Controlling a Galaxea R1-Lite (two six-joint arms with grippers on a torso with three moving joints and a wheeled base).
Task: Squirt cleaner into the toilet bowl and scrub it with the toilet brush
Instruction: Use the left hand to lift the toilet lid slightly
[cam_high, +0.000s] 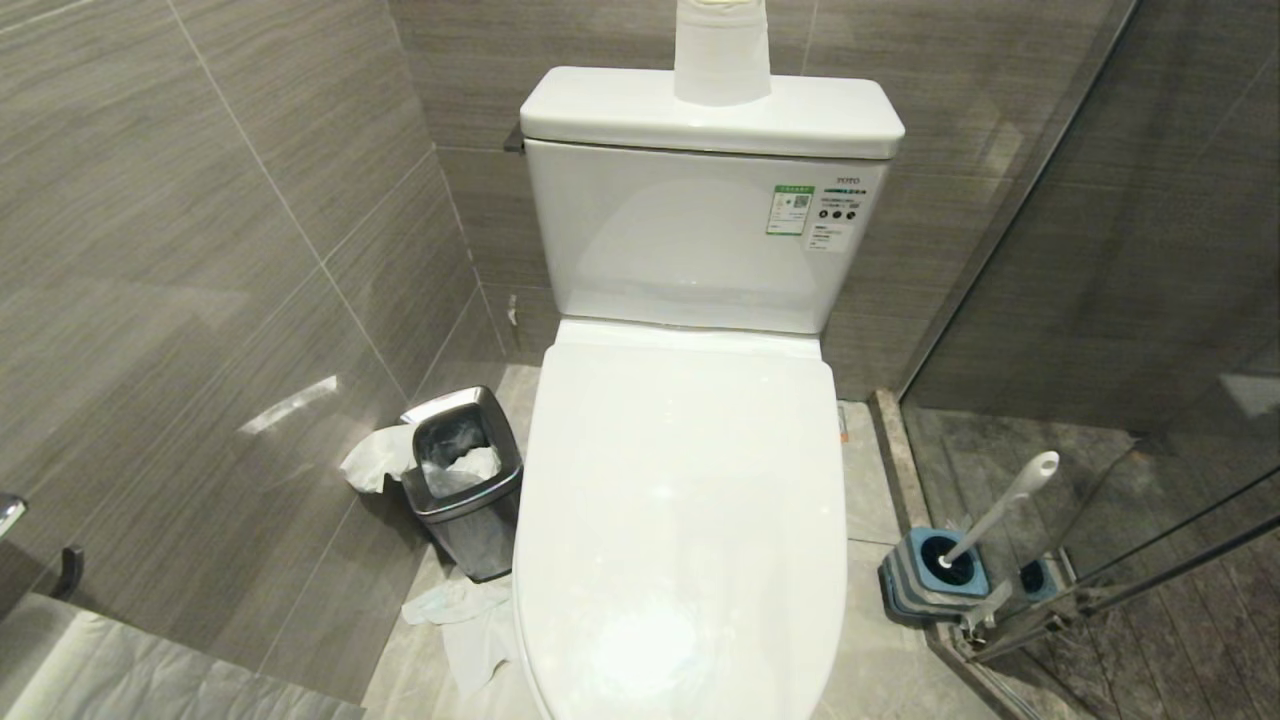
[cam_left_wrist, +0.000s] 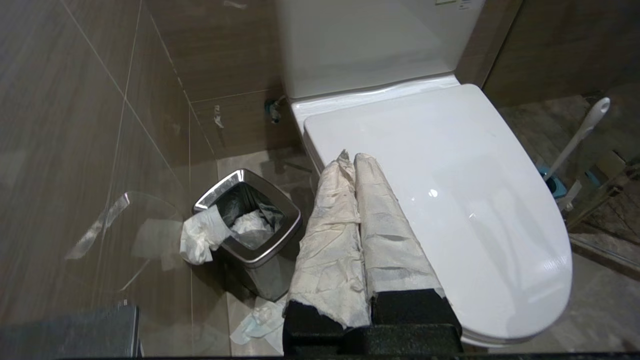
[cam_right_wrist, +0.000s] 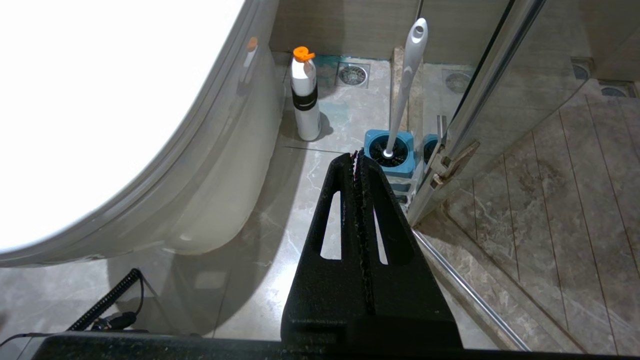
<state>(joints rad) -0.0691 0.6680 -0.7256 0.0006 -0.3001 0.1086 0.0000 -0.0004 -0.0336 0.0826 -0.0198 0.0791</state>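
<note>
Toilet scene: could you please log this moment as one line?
white ceramic toilet bowl: lid down | white-handled toilet brush: in holder | orange-capped cleaner bottle: on floor | left gripper: shut | right gripper: shut

A square steel bin (cam_high: 465, 480) stands left of the toilet, crumpled tissue (cam_high: 378, 458) draped over its rim, more tissue on the floor (cam_high: 462, 620).

Right gripper (cam_right_wrist: 358, 156) fingers pressed together, toilet brush (cam_right_wrist: 404, 85) in blue holder (cam_right_wrist: 372, 142), cleaner (cam_right_wrist: 306, 97) beside toilet bowl (cam_right_wrist: 210, 165)

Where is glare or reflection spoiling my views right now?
Right wrist view: the toilet lid is blown out to pure white, and the glass door mirrors the brush holder. Head view: soft sheen on the lid and a bright streak on the left wall.
</note>
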